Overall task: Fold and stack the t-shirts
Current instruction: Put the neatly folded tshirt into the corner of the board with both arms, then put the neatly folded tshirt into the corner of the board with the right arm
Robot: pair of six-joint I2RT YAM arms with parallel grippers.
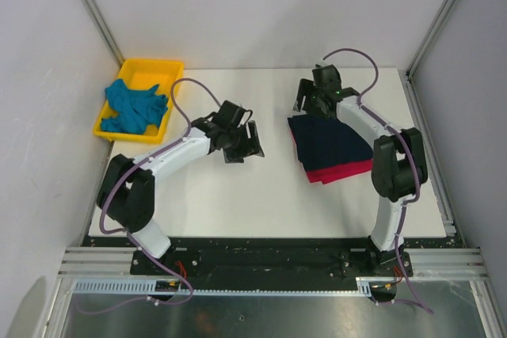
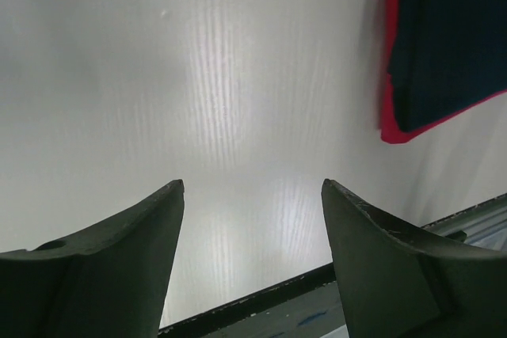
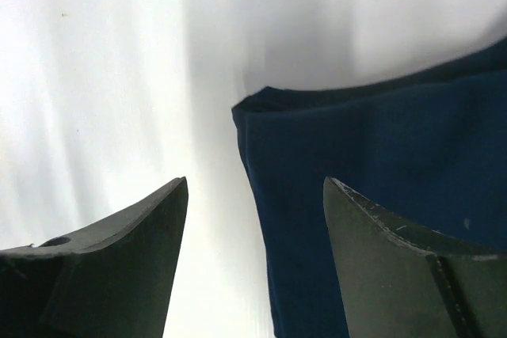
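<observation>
Left gripper [image 2: 253,187] and right gripper [image 3: 255,184] stand wide, empty. Crumpled teal t-shirt [image 1: 135,107] lies in yellow tray [image 1: 162,64], far left; left arm nearer.

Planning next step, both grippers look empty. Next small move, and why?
Probably swing the open left gripper toward the teal t-shirt, crumpled in the yellow tray. The navy t-shirt already lies folded on the crimson-pink t-shirt; the right gripper is open and empty too, but the left arm is nearer the tray.

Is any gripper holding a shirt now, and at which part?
Nothing is held. The left gripper and the right gripper are both open and empty.
</observation>
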